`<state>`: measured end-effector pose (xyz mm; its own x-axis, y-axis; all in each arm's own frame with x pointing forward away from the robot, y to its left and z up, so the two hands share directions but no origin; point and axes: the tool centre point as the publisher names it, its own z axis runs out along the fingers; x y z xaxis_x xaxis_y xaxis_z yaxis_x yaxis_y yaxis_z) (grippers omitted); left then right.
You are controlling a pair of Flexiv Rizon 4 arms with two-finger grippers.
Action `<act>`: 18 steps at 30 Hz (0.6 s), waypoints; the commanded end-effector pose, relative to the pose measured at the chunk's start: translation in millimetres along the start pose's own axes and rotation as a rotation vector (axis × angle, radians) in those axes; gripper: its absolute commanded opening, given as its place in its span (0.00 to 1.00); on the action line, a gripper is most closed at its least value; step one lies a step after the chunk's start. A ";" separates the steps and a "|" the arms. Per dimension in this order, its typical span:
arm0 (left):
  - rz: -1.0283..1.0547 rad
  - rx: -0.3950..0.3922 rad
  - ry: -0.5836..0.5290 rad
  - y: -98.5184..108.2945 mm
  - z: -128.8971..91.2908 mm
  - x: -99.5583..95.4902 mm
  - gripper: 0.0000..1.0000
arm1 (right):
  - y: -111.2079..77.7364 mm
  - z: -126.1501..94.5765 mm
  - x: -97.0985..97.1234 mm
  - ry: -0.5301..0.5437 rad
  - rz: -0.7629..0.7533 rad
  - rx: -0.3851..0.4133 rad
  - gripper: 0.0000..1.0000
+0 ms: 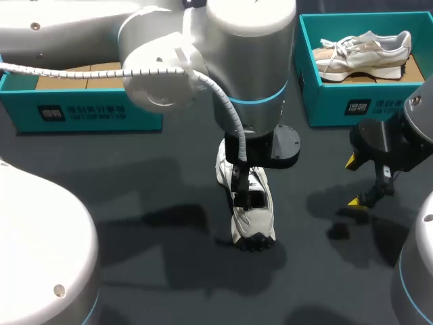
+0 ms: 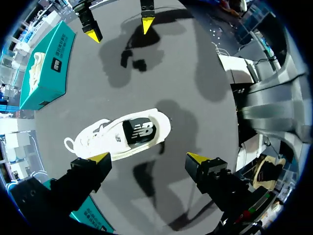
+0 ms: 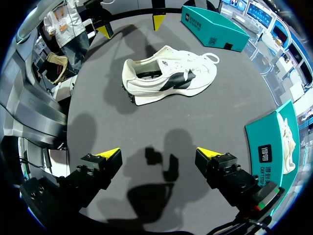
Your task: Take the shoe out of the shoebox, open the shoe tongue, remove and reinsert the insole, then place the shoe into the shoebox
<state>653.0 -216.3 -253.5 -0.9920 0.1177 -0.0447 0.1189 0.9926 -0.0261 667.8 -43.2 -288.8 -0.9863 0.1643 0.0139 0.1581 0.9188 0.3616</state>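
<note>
- The fingers (image 2: 98, 161) of the left gripper (image 2: 149, 157) stand wide apart and hold nothing. They hang over the white sneaker with a black side patch (image 1: 247, 203), probably so that they can come down on it for the tongue or insole step.
- The fingers of the right gripper (image 3: 159, 153) are also spread and empty, above the counter toward its right edge and well apart from the sneaker. I judge this arm is held aside so that it does not get in the way of the left arm.
- The sneaker stands upright on its sole at about the middle of the dark grey counter (image 1: 155, 284), outside both boxes, so I judge the taking out is done. From this place both arms could reach it.
- In the left wrist view the sneaker lies just ahead of the fingers, close to one yellow tip. I cannot tell whether that tip touches it, but the other tip is clear of it.
- In the right wrist view it lies well ahead of the fingers, side-on, with its opening showing. Whether the insole is inside I cannot tell.
- The teal cardboard shoebox (image 1: 88, 112) at the far left corner shows only brown card inside.
- A second teal shoebox (image 1: 325, 101) at the far right corner holds a beige and white sneaker (image 1: 365, 51).
</note>
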 end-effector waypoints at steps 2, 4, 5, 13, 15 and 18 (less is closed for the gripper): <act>-0.394 -0.058 -0.041 -5.1 -0.1 1.4 1.00 | -0.4 0.2 0.8 -0.001 0.000 0.001 1.00; -0.419 -0.061 -0.040 -7.5 4.8 4.9 1.00 | -0.4 0.2 0.8 -0.001 0.000 0.001 1.00; -0.423 -0.069 -0.055 -10.3 9.8 9.1 1.00 | -0.4 0.2 0.8 -0.001 0.000 0.001 1.00; -0.476 -0.081 -0.083 -22.3 33.5 28.7 1.00 | -0.4 0.2 0.8 -0.001 0.000 0.001 1.00; -0.486 -0.088 -0.096 -24.5 39.8 31.4 1.00 | -0.4 0.2 0.8 -0.001 0.000 0.001 1.00; -0.477 -0.087 -0.088 -27.4 49.3 33.2 1.00 | -0.4 0.2 0.8 -0.001 0.000 0.001 1.00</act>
<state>620.6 -230.9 -292.3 -0.9295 -0.3475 -0.1234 -0.3510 0.9364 0.0064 667.8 -43.2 -288.8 -0.9863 0.1642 0.0139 0.1581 0.9188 0.3616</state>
